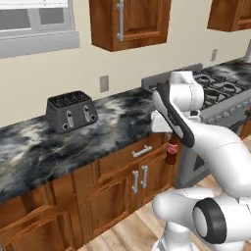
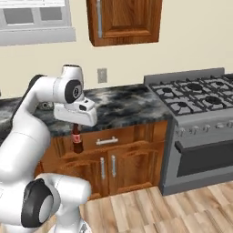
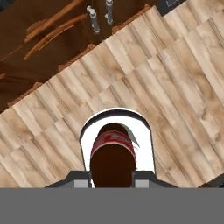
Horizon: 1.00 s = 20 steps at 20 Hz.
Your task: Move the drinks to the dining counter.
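Note:
The small slim brown bottle (image 2: 77,142) with a red label hangs upright in the air in front of the wall counter's wooden cabinets, above the floor. My gripper (image 2: 76,129) is shut on its neck from above. From the left base camera the same brown bottle (image 1: 171,151) dangles just under the white hand, beside the arm. Looking down the hand, the bottle (image 3: 113,158) fills the gap between the fingers, with plank floor beneath. The taller yellow bottle and the dining counter are out of view.
A marbled wall counter (image 1: 112,122) carries a dark toaster (image 1: 71,112). A gas stove with oven (image 2: 202,118) stands to its right. Cabinet doors with metal handles (image 2: 107,166) lie behind the bottle. Wooden floor (image 2: 173,209) stretches in front.

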Tool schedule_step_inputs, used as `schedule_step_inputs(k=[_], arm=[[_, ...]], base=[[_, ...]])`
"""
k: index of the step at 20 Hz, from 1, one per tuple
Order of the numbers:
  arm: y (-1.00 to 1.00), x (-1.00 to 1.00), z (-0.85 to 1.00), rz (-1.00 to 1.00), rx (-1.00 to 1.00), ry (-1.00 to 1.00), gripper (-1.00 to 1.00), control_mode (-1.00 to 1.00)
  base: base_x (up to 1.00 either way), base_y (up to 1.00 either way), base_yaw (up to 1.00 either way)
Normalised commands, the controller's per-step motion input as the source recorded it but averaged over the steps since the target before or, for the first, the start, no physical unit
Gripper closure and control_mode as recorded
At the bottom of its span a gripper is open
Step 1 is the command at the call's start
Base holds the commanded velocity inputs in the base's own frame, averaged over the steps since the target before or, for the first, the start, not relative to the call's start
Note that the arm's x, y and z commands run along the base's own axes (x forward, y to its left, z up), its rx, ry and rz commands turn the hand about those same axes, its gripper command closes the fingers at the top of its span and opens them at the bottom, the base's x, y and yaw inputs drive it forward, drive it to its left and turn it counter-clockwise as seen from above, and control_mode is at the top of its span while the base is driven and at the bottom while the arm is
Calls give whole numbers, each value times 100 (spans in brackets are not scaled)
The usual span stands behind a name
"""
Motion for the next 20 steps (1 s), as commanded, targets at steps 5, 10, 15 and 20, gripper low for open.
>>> schedule_step_inputs(k=[5, 10, 15, 20], arm=[[0, 0, 0, 0, 0, 0, 100, 100], [0, 0, 0, 0, 0, 0, 100, 100], [0, 0, 0, 0, 0, 0, 100, 100], [0, 0, 0, 0, 0, 0, 100, 100]], base=[[-71, 20, -86], [-64, 20, -90], [-31, 24, -92], [-21, 25, -89]])
